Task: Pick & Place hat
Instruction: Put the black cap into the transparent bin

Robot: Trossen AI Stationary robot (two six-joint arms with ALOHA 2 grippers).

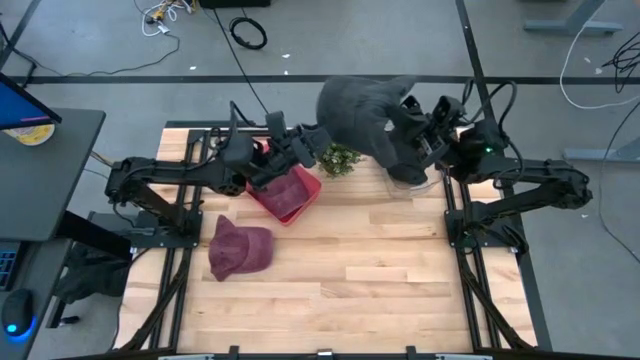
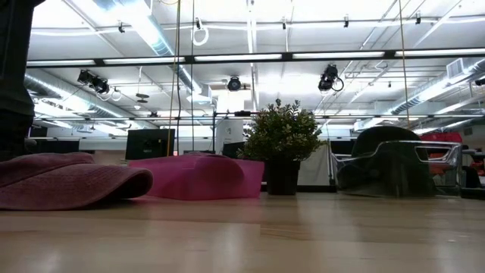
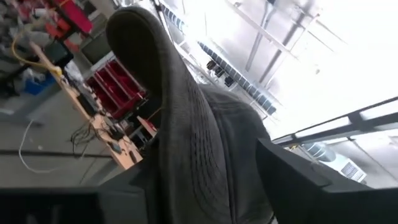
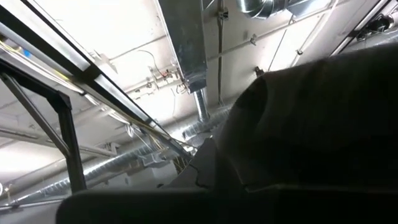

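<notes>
Now | grey hat [image 1: 362,112] aloft | left claw [image 1: 318,140] at brim, gripping or letting go unclear | right claw [image 1: 412,128] clenched on crown

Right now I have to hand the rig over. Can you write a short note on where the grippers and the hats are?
Left gripper: raised at the back of the table, its fingers around the brim of the grey hat; whether it is gripping or letting go is unclear.
Right gripper: shut, against the other side of the grey hat, which hangs between both arms above the small plant.
Maroon hat: flat on the table, front left, untouched.
Pink bin: under the left arm, beside the plant.
Clear bin: back right.
Done: grey hat lifted.
Left: set it down; the maroon hat is not yet picked.
</notes>
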